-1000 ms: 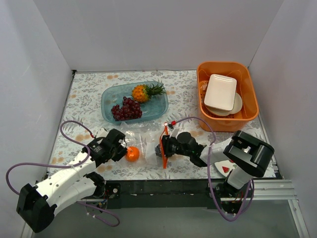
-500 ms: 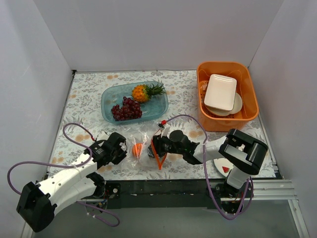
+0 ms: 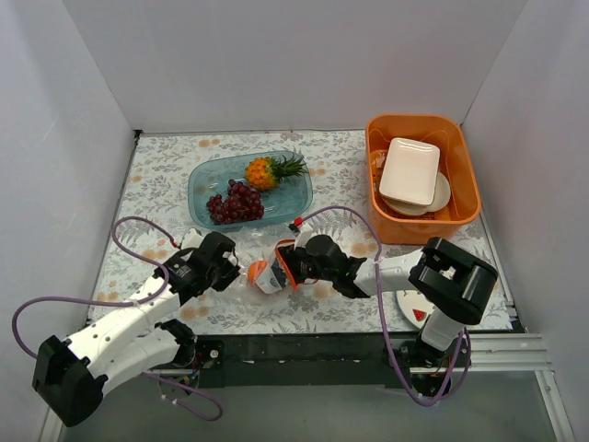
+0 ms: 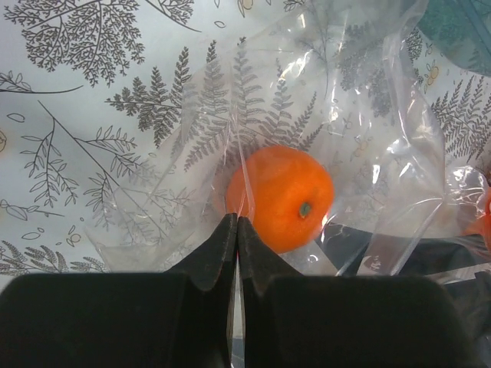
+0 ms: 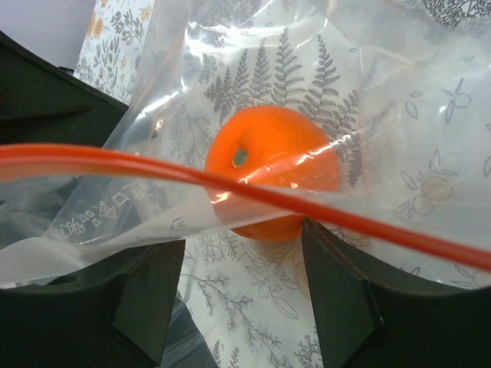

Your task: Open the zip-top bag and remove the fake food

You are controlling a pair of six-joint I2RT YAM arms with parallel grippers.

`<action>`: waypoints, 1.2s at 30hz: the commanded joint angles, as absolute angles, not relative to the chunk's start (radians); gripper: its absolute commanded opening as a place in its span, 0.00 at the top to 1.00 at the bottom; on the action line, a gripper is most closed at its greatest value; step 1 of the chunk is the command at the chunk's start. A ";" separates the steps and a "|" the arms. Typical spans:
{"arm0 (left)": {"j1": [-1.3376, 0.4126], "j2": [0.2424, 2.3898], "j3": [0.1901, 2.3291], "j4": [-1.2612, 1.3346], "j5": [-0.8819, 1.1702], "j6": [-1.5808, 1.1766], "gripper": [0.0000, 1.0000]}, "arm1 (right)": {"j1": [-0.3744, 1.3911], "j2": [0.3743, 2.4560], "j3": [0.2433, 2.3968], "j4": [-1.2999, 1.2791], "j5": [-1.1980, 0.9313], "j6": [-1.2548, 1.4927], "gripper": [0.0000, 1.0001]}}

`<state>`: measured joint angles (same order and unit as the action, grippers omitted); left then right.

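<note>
The clear zip-top bag [image 3: 247, 287] lies crumpled at the front middle of the table. Its orange-red zip strip [image 5: 153, 165] runs across my right fingers [image 5: 337, 284]. The small orange round fruit [image 4: 281, 198] sits inside the bag, also seen in the right wrist view [image 5: 268, 153] and from above [image 3: 259, 273]. My left gripper [image 4: 237, 222] is shut on a fold of bag plastic just left of the fruit [image 3: 232, 269]. My right gripper [image 5: 244, 253] is open, jaws wide, at the bag mouth facing the fruit [image 3: 283, 267]. The pineapple [image 3: 267, 171] and grapes [image 3: 236, 203] lie in the teal tray [image 3: 198, 180].
An orange bin [image 3: 423, 230] with white dishes [image 3: 409, 170] stands at the back right. The watermelon-printed plate [image 3: 416, 311] lies under my right arm near the front edge. Purple cables loop beside both arms.
My right gripper has moved left with the bag mouth, from about a hand's width away to right up against the fruit. My left gripper has shifted slightly back, still pinching the bag.
</note>
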<state>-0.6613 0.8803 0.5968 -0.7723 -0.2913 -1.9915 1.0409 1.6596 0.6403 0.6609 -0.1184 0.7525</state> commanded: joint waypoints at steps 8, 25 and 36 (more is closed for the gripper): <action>-0.666 0.855 0.741 -0.844 -0.336 -1.963 0.86 | 1.043 1.667 0.681 0.655 -0.086 0.736 0.29; -0.666 1.023 0.698 -0.655 -0.339 -1.991 0.88 | 1.043 1.666 0.667 0.676 -0.071 0.765 0.30; -0.666 1.069 0.510 -0.480 -0.310 -2.017 1.00 | 1.046 1.690 0.710 0.627 -0.018 0.741 0.29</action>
<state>-0.6613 1.0843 0.5690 -0.5632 -0.3107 -1.9926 1.0412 1.6783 0.6563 0.6228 -0.0502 0.7578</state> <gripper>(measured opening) 0.010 0.708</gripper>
